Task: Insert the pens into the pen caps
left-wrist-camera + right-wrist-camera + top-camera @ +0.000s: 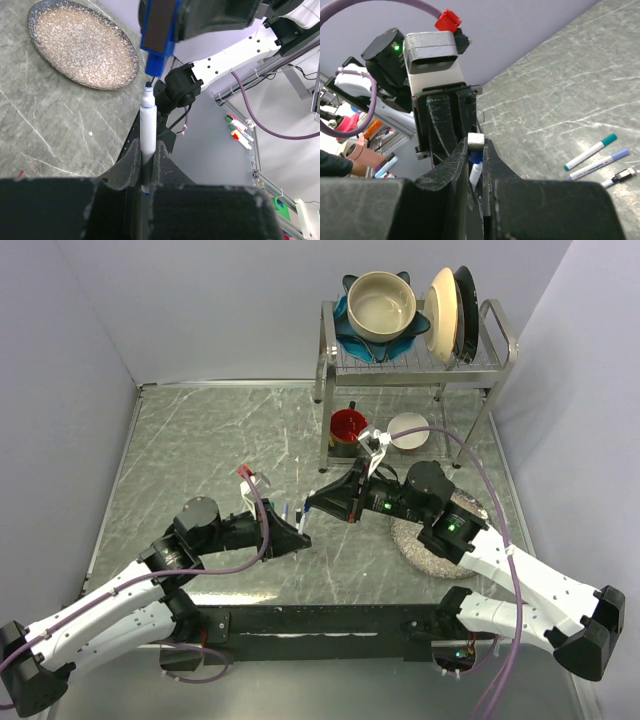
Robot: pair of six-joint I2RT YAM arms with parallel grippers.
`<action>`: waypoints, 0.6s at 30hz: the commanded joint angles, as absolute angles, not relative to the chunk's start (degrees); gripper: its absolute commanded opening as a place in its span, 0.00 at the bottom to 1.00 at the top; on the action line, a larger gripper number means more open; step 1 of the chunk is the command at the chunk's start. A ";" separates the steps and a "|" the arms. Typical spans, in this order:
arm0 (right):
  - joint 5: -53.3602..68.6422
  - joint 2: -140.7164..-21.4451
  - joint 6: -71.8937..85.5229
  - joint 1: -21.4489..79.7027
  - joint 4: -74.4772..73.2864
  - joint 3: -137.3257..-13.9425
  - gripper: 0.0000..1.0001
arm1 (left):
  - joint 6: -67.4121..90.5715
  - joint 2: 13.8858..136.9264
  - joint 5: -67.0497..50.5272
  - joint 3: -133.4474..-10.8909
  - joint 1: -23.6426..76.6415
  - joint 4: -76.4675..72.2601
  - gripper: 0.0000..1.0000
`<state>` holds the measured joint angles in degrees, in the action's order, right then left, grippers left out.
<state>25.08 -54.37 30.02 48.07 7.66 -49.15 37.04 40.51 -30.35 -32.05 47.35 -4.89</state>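
My left gripper (148, 147) is shut on a white pen (148, 122), which sticks up from between its fingers. The pen's tip sits right at the open end of a blue pen cap (156, 40), and my right gripper (476, 145) is shut on that pen cap (475, 154). The two grippers meet tip to tip above the table's middle, left gripper (296, 530) below right gripper (316, 502). A teal-capped pen (590, 151), a lilac-capped pen (598, 164) and a black-capped pen lie on the table.
A speckled plate (430, 542) lies under my right arm. At the back right stands a dish rack (492, 365) with bowls and plates. A red cup (348, 425) and a white bowl (408, 430) sit beneath it.
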 commanded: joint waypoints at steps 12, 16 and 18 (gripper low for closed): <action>29.71 -55.46 30.94 46.93 10.02 -51.33 0.00 | 35.51 39.55 -31.11 -32.43 47.55 -6.33 0.01; 30.76 -55.55 31.55 47.02 10.81 -50.98 0.00 | 35.51 39.55 -31.11 -32.34 47.55 -6.33 0.01; 30.67 -55.72 31.82 46.85 10.90 -50.98 0.00 | 35.42 39.73 -31.20 -32.34 47.55 -6.42 0.01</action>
<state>28.29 -55.42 30.85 46.98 7.99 -49.19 36.62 39.97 -30.39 -32.05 47.35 -4.80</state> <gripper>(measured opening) 0.155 0.071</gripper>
